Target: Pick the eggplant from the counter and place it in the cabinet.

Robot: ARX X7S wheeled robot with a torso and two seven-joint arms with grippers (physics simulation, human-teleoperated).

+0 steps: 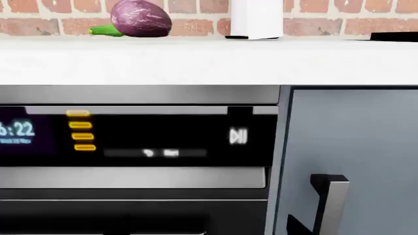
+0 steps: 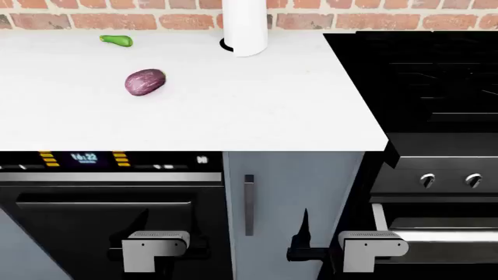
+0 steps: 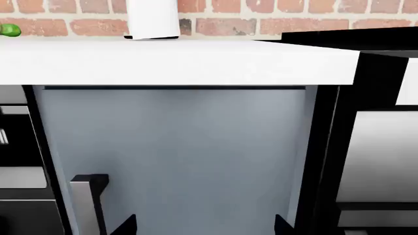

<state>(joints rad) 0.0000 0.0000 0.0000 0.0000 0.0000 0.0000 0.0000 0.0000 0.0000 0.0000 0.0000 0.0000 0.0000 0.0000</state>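
The dull purple eggplant [image 2: 144, 81] lies on the white counter [image 2: 233, 111], left of the middle; the left wrist view shows the eggplant [image 1: 140, 18] against the brick wall. The grey-blue cabinet [image 2: 300, 186] under the counter has its door closed, with a vertical bar handle [image 2: 249, 204]. Both arms hang low in front of the counter's face, well below the eggplant. My right gripper [image 3: 204, 226] faces the cabinet door, its dark fingertips [image 3: 127, 226] wide apart, empty. My left gripper [image 1: 209, 229] faces the black appliance; one tip shows beside the door handle [image 1: 330, 200], the other is lost against the black.
A small green vegetable [image 2: 116, 40] lies behind the eggplant by the brick wall. A white cylinder [image 2: 245, 26] stands at the counter's back. A black appliance with a lit display [image 2: 86, 157] sits under the counter at left, and a black stove [image 2: 420, 76] with knobs at right.
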